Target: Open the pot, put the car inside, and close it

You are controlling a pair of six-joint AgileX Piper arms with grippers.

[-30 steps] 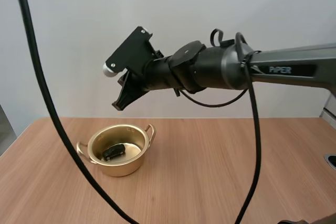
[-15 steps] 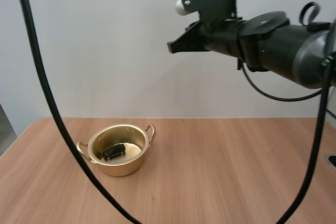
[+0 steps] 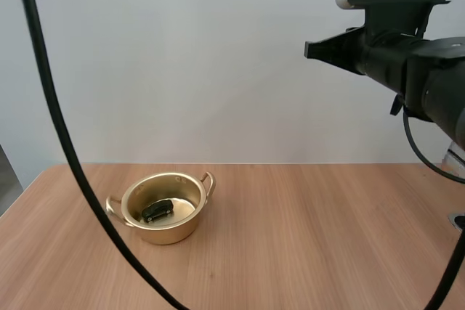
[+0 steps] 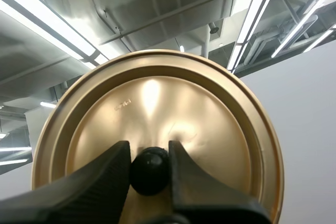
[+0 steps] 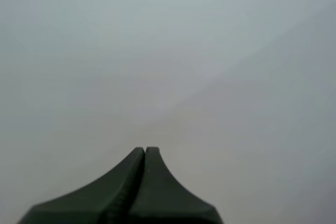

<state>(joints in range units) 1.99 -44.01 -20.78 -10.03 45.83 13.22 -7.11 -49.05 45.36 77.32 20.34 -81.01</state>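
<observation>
**High view.** A golden pot (image 3: 167,234) stands open on the left part of the wooden surface (image 3: 312,237), with a small looped handle on each side. The car (image 3: 158,210), small and dark, lies on the pot's floor, inside the rim and turned at a slant. The surface is pale brown wood with a fine straight grain, and a plain light-grey wall (image 3: 182,70) rises behind it. The right arm (image 3: 429,81) is held high over the right side of the surface, well apart from the pot. The right gripper (image 3: 314,50) points leftward along the wall, far above the wood. The pot's whole mouth is in plain sight, and the car shows clearly against the shiny bottom.

**Left wrist view.** The left gripper (image 4: 148,148) holds the lid (image 4: 157,103) by its round black knob (image 4: 149,171). The two black fingers (image 4: 105,177) stand narrowly apart, one on each side of the knob and pressed against it. The lid is golden like the pot, a round disc with a raised ring near its edge, and its knobbed face is turned toward the camera. The lid rides in the gripper and touches nothing else.

**Right wrist view.** The right gripper's fingers (image 5: 131,187) lie flat against each other as one dark wedge, closed with nothing between them. Beyond the tips is a plain, even grey, like the wall.
</observation>
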